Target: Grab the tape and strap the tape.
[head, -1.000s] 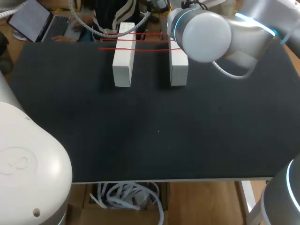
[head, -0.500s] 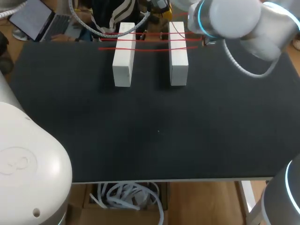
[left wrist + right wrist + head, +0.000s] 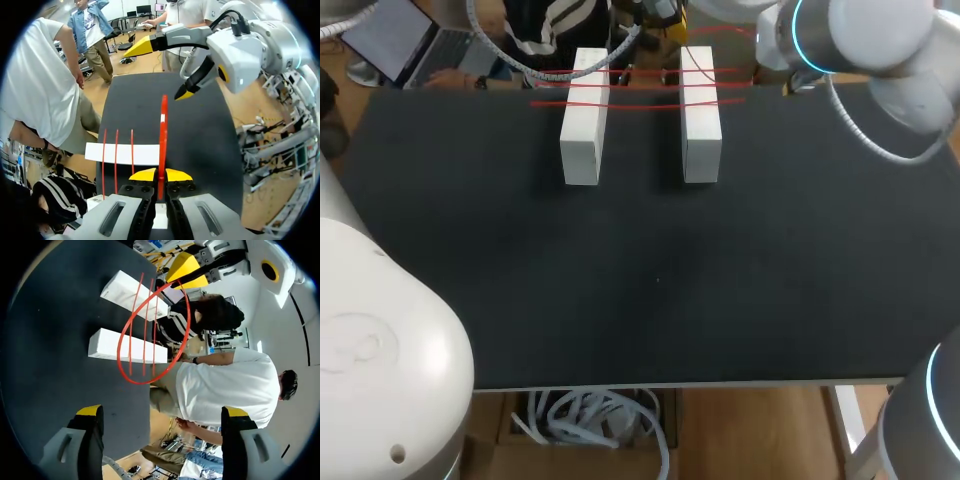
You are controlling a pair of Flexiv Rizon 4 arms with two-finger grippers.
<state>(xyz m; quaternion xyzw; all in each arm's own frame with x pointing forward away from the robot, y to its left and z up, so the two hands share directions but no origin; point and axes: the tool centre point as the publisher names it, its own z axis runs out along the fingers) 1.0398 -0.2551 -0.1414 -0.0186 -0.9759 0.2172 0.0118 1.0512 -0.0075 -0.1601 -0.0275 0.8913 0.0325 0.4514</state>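
Tape [image 3: 163,135] clamped in my left hand [image 3: 160,175]; right hand [image 3: 162,411] spread apart (white blocks [image 3: 584,130] at the table's [image 3: 660,290] far edge).

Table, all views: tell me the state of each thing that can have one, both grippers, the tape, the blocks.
Left gripper: shut on the red tape.
Right gripper: open, fingers wide apart, empty.
Red tape: held loop, curving slack through the air.
White blocks: lying flat, side by side, apart.
Strapped strands: three, stretched straight across both blocks.
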